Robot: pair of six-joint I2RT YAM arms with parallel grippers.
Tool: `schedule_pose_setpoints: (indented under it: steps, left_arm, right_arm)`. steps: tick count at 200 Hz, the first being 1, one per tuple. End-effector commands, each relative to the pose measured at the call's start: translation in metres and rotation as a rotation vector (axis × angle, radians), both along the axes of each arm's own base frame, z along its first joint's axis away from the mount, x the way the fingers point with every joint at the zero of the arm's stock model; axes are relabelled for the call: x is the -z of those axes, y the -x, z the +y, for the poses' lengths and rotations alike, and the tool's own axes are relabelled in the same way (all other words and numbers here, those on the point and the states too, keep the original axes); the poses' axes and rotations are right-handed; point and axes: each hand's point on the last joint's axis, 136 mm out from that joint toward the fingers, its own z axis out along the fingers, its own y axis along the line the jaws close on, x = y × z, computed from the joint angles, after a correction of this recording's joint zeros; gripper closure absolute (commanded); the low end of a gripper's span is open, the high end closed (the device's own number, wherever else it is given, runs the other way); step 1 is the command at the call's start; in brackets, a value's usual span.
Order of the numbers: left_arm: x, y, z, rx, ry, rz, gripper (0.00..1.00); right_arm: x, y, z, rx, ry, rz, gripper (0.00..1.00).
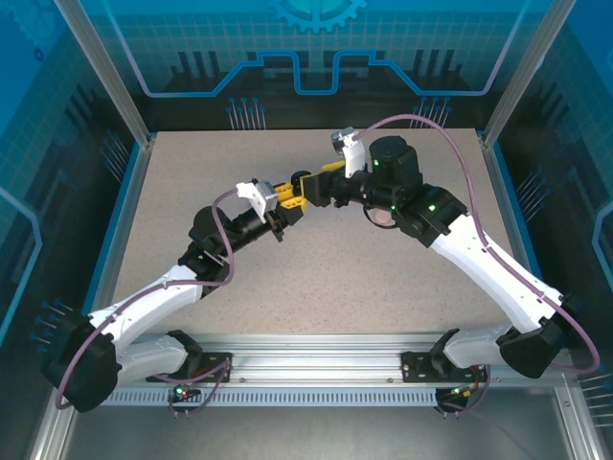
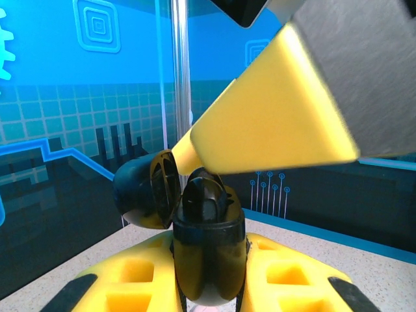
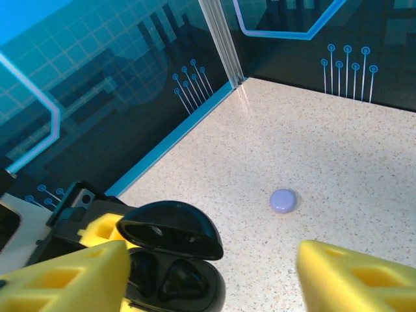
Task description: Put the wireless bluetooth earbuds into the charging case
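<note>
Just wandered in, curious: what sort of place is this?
Probably a robot test cell in a lab: a speckled table walled by aluminium posts and blue circuit-print panels, with a left arm and right arm bolted along its near rail.

I count two claws: my left claw (image 1: 285, 195) and my right claw (image 1: 319, 184). One black charging case (image 3: 172, 237), open; I cannot tell how many earbuds sit in it. One round lilac case (image 3: 283, 200), at two o'clock from the black one
</note>
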Motion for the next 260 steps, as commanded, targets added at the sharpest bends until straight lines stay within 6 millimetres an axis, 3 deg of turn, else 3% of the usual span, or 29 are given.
schedule_pose_setpoints:
  steps: [1,34,81,99,132,156,204,260]
  left_arm:
    - [-0.026,0.004,-0.002,0.012,0.033,-0.069,1.0]
    - [-0.024,0.006,-0.002,0.017,0.03,-0.066,1.0]
    - [-0.014,0.008,-0.008,0.055,0.015,-0.035,1.0]
    - [-0.01,0.009,-0.013,0.086,0.014,-0.016,1.0]
    - [-0.005,0.011,-0.023,0.135,0.008,0.011,1.0]
    - [-0.003,0.011,-0.031,0.162,0.001,0.023,1.0]
    - [-0.002,0.009,-0.037,0.167,-0.001,0.024,1.0]
    - [0.0,0.003,-0.038,0.147,-0.01,0.023,1.0]
  right_arm:
    - [-0.043,0.007,-0.014,0.029,-0.133,-0.052,0.23]
    - [-0.059,0.005,-0.035,0.077,-0.206,-0.029,0.18]
    - [-0.037,-0.025,-0.048,0.116,-0.076,0.12,0.25]
    - [-0.022,-0.037,-0.047,0.105,-0.017,0.186,0.38]
    - [0.003,-0.056,-0.034,0.054,0.069,0.289,0.72]
    - [0.021,-0.064,-0.018,-0.009,0.091,0.353,0.81]
    - [0.044,-0.054,0.005,-0.097,0.175,0.404,0.88]
    - [0.04,-0.025,-0.006,-0.107,0.182,0.385,0.9]
